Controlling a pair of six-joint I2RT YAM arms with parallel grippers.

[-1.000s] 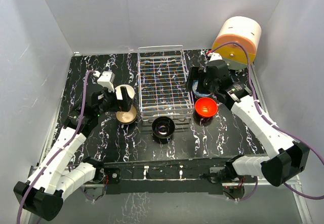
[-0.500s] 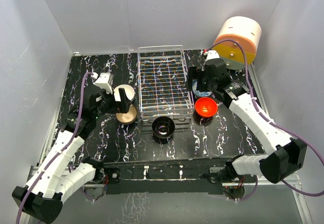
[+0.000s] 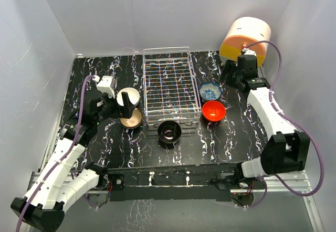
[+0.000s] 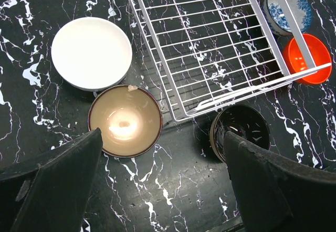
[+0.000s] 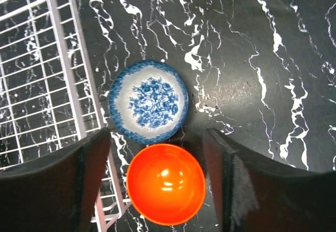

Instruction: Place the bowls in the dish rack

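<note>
Right gripper [image 5: 156, 137] pulled back; spread wide, empty.

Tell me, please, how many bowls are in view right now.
5. The white bowl and tan bowl sit left of the dish rack, the dark bowl at its near side, and the red bowl and blue-patterned bowl to its right. None appears hidden.

Red-orange bowl [image 5: 165, 185], blue-floral bowl [image 5: 148, 101], white-veined black table [image 5: 252, 153].
</note>
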